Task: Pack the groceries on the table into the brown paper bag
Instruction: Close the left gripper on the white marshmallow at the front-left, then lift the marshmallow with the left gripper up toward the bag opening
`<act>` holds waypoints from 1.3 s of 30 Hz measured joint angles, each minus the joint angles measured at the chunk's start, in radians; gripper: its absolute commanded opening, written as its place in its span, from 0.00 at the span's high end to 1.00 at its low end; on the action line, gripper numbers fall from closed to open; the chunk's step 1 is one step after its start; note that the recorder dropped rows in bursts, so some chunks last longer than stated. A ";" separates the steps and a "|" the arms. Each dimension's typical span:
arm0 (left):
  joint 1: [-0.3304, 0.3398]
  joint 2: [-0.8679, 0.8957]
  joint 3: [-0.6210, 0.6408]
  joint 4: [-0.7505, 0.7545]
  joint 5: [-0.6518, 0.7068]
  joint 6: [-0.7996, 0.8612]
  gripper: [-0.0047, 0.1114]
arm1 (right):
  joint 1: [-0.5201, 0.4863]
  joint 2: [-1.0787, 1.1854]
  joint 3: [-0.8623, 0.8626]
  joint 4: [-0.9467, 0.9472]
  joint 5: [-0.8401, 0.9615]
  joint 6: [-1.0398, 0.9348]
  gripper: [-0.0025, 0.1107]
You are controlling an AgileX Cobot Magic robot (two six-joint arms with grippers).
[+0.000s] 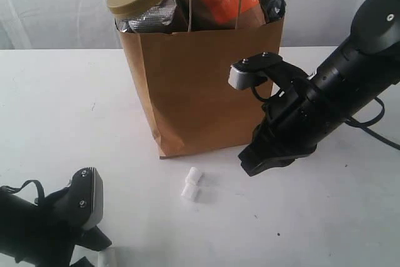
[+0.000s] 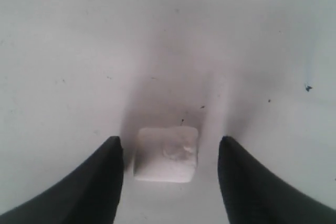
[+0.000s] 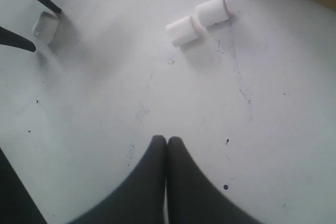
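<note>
Toward the table's [image 1: 62, 92] near edge, the left gripper [image 2: 169, 142] straddled a small white bit [image 2: 166, 153], jaws half open and not touching it, needing a centred squeeze; the right gripper [image 3: 167, 142] was shut, empty.

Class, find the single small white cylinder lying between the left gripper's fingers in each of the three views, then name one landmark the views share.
Exterior view: the white cylinder is at the bottom edge, left of centre.
Left wrist view: the white cylinder lies between the left gripper fingers.
Right wrist view: it sits between those same fingers, apart from the pair of white bits.
Shared landmark: the left gripper beside it.
</note>
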 measured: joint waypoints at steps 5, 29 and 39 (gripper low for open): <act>0.000 0.000 0.000 0.000 -0.018 0.000 0.96 | 0.000 0.000 0.000 0.000 0.000 -0.002 0.98; 0.021 -0.372 -0.478 -0.199 -0.313 0.000 0.96 | -0.248 -0.055 0.000 -0.703 0.143 0.544 0.98; 0.211 -0.137 -0.812 -0.477 0.143 -0.088 0.96 | -0.248 -0.055 0.000 -0.568 0.153 0.524 0.98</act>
